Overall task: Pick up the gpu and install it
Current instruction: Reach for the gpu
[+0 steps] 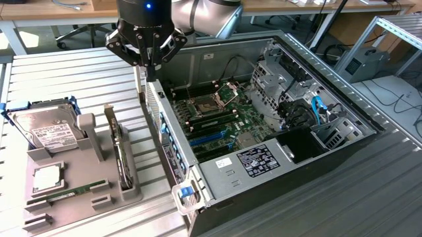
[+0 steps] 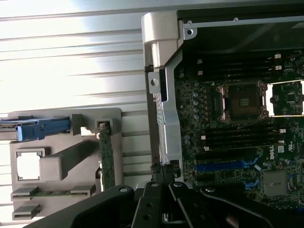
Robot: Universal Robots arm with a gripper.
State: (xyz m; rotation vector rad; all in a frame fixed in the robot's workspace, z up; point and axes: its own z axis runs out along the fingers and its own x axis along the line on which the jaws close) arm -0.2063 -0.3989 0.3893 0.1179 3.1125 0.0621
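The end effector (image 1: 150, 73) is in the upper left of the frame. Its fingers are pressed together with nothing in them, right above the left wall of the open computer case (image 1: 173, 143). The gpu (image 1: 117, 148) stands on its thin edge in the grey holder (image 1: 72, 187) on the desk (image 1: 66, 74) at the lower left, well apart from the end effector.

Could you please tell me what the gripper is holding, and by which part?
Nothing: the gripper, jaws shut, is empty; the thin black gpu card stands in the grey tray.
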